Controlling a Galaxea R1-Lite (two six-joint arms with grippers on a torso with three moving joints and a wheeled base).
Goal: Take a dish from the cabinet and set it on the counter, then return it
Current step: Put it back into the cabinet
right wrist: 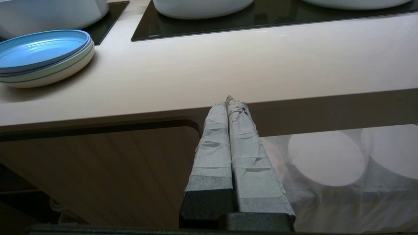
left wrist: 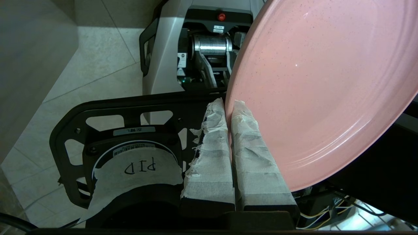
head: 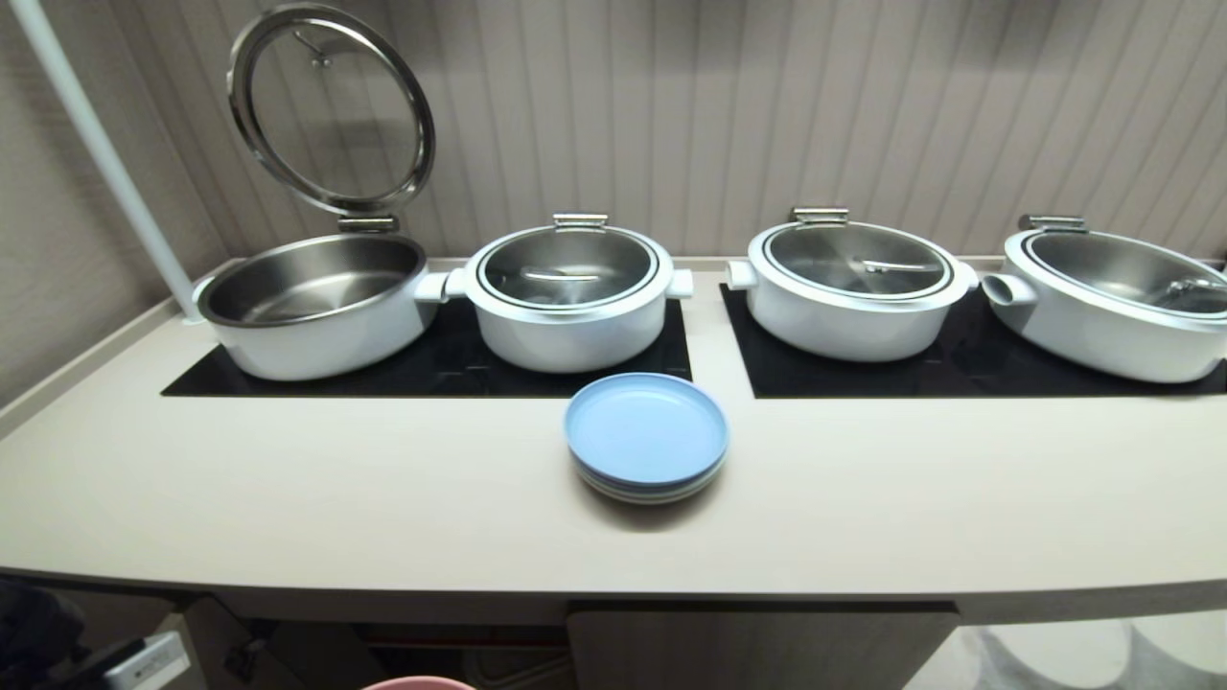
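the left gripper (left wrist: 228, 106) had its tape-wrapped jaws pressed together on the rim of the pink dish (left wrist: 326, 91), one finger on each face of the plate's edge. the dish stood tilted, nearly on edge in the left wrist view, with the robot's own dark base and pale floor tiles behind it. in the head view only a sliver of the dish (head: 419, 682) showed at the lower edge, below the front lip of the table (head: 288, 498), so it was held low in front of the cabinet (head: 757, 647) and not resting on anything visible.

the right gripper (right wrist: 230, 99) hung idle just before the table's front edge, jaws fully closed with nothing between them, the cabinet door (right wrist: 98, 169) behind it.

on the table, a blue-topped stack of plates (head: 646, 436) sat near the middle, just in front of the gap between two black cooktop panels (head: 431, 369). four white pots stood on the panels: the leftmost pot (head: 316, 307) had its glass lid (head: 331, 105) raised upright, and the other three were covered.
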